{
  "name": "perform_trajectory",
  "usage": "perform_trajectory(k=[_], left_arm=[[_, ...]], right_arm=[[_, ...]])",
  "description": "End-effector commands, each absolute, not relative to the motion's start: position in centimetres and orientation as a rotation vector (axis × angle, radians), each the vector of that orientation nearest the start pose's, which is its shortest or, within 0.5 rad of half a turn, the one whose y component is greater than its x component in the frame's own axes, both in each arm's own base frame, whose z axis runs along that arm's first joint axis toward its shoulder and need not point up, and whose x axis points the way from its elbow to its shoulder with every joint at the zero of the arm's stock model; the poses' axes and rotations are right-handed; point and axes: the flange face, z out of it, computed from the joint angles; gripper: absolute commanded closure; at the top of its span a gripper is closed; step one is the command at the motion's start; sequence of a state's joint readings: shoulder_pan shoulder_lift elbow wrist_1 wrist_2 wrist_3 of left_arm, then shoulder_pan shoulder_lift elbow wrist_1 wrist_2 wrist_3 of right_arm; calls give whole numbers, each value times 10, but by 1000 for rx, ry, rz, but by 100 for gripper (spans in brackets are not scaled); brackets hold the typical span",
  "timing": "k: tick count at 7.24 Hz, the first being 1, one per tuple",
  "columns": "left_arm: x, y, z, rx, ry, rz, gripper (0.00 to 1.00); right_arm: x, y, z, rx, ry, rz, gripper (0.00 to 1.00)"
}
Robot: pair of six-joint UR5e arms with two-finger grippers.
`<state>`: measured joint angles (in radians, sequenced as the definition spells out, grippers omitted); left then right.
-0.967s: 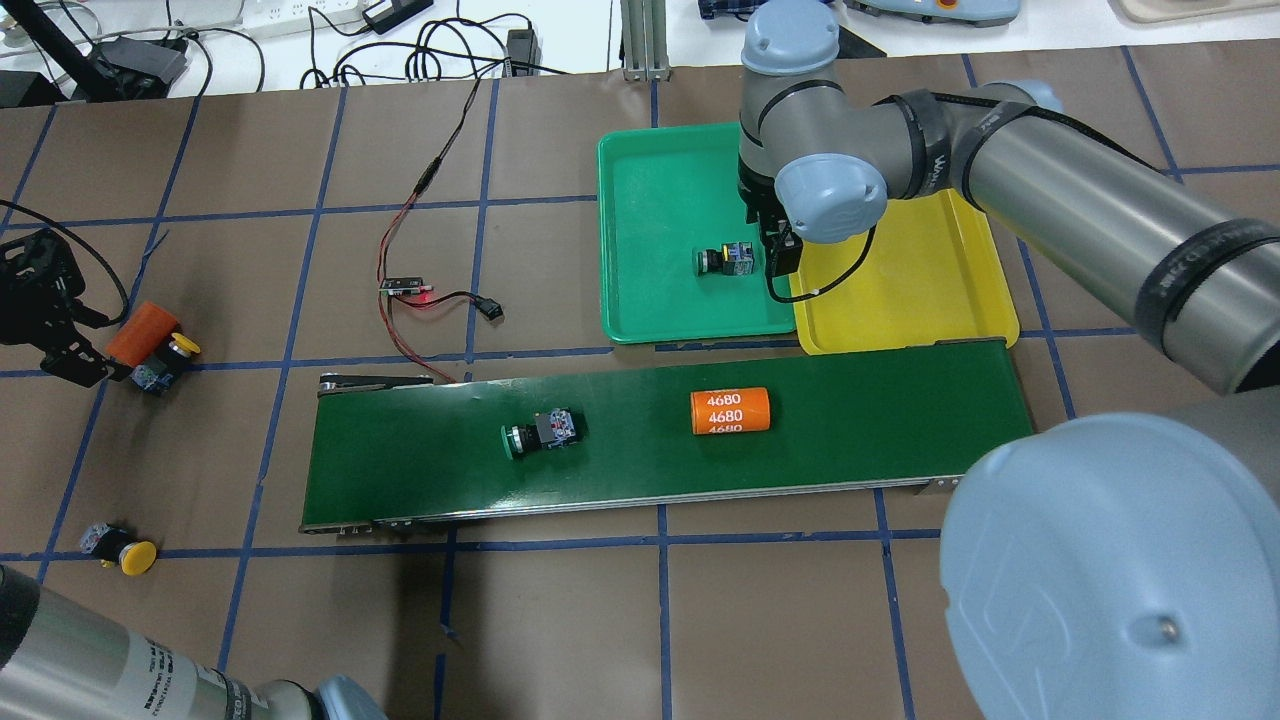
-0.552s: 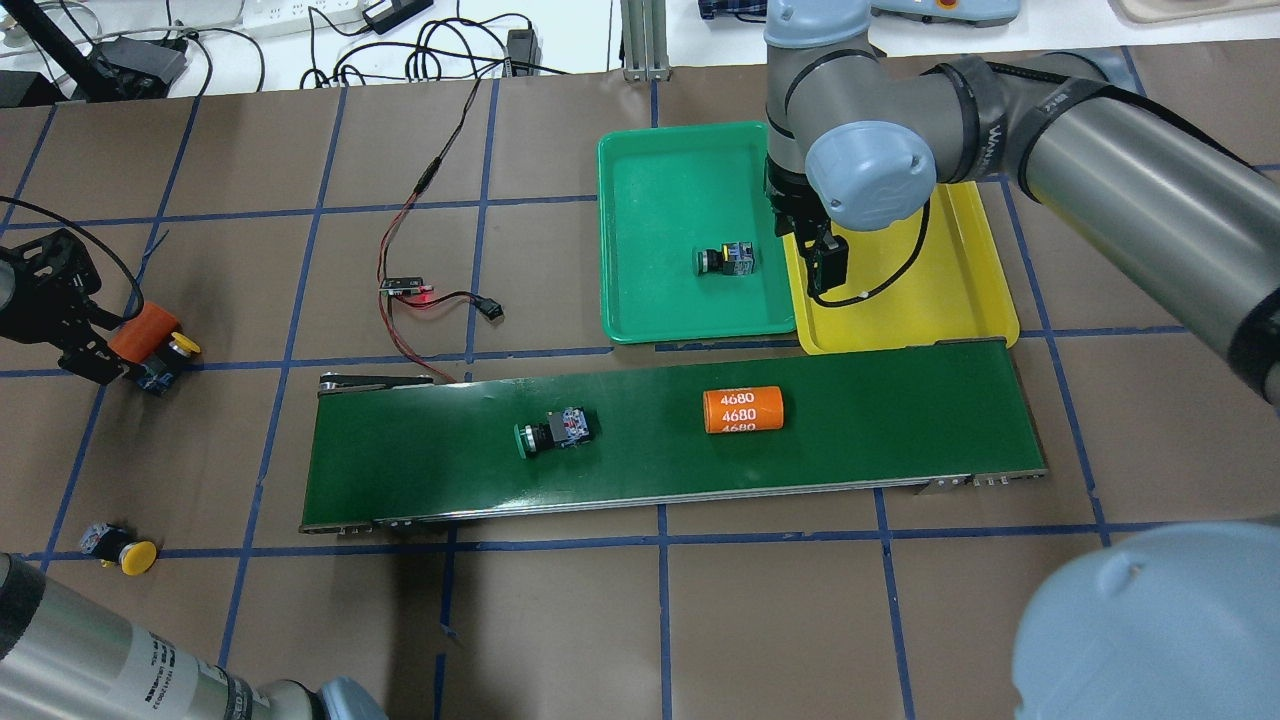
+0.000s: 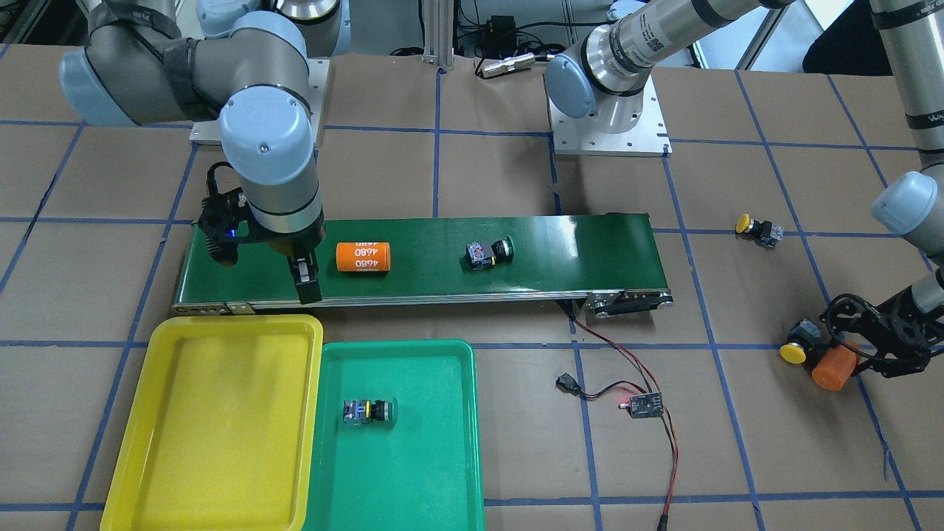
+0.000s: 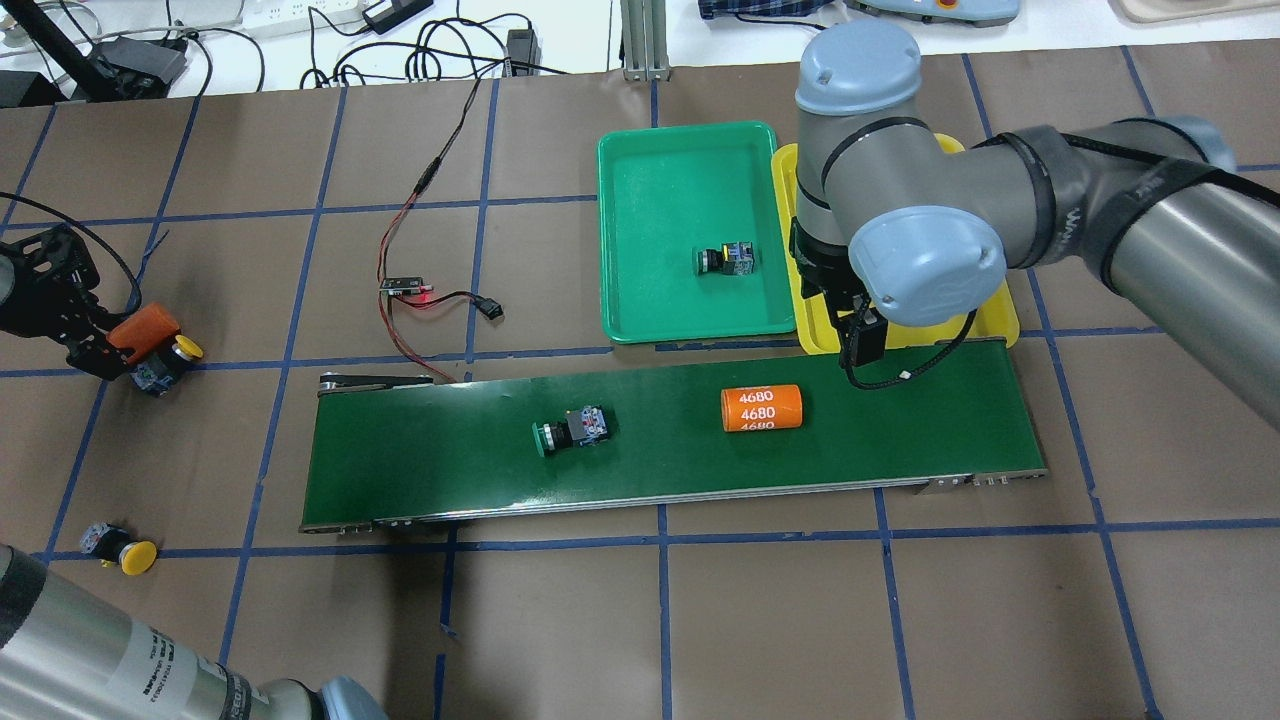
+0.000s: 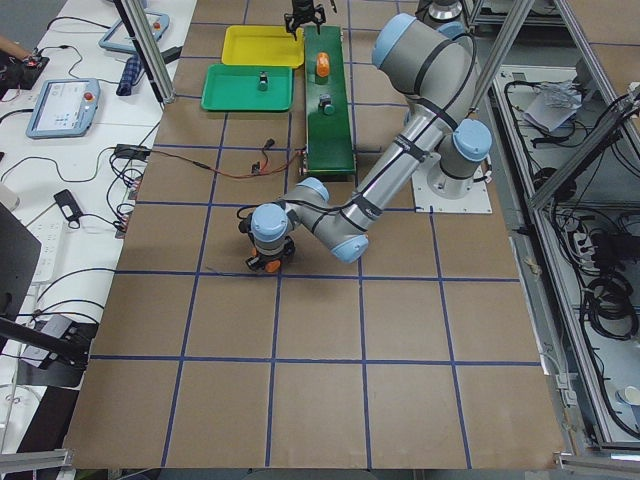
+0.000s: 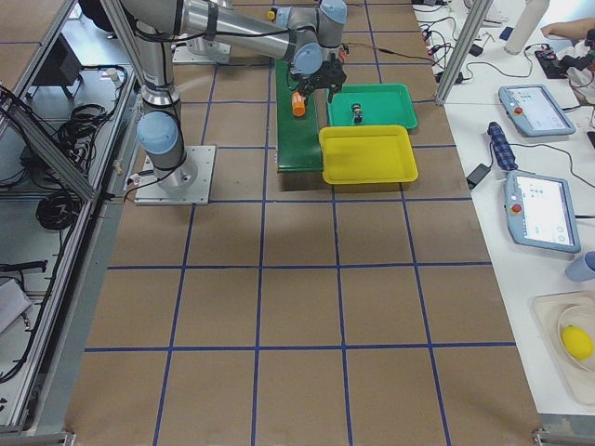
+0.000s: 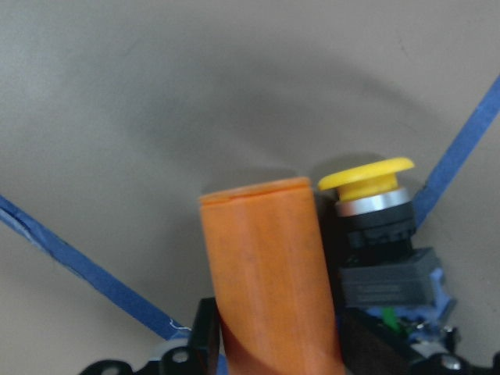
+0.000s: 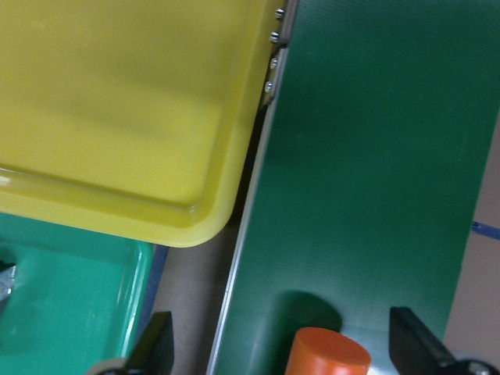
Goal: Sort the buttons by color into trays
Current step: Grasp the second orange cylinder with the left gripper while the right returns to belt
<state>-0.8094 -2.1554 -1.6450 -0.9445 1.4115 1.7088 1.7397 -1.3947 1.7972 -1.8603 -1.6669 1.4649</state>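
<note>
Worktop (image 4: 780, 620), brown with blue grid.
It carried conveyor belt (image 4: 430, 460), green tray (image 4: 660, 190), yellow tray (image 3: 214, 413), wired board (image 4: 405, 285), a yellow-capped button (image 4: 120, 548).

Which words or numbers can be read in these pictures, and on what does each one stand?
"4680", white and repeated, on the orange cylinder lying on the belt.
White lettering on a dark band of the right arm: partly cut off, not readable.
Printed sticker on the left arm: too small to read.
No other text can be read.
</note>
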Motion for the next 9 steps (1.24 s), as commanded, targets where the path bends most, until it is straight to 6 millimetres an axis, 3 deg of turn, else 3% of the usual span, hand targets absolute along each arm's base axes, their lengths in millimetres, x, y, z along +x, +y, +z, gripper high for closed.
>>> perform_trajectory(k=[1, 2, 4, 6, 7, 9], left_arm=[[334, -569, 177, 1470, 2856, -230, 86], [328, -573, 208, 1478, 2816, -228, 96], [280, -562, 256, 1712, 2781, -182, 96], [202, -535, 297, 2065, 2655, -146, 95], [162, -515, 312, 2135, 2605, -139, 95], [46, -470, 306, 2333, 2465, -93, 96]], right_arm=[[206, -462, 300, 1985, 2581, -25, 4], [207, -464, 296, 2014, 2495, -99, 4], [214, -475, 292, 2008, 2498, -98, 3], [208, -479, 278, 2015, 2527, -65, 0], [208, -478, 274, 2036, 2519, -53, 0], [211, -476, 273, 2029, 2517, -30, 0]])
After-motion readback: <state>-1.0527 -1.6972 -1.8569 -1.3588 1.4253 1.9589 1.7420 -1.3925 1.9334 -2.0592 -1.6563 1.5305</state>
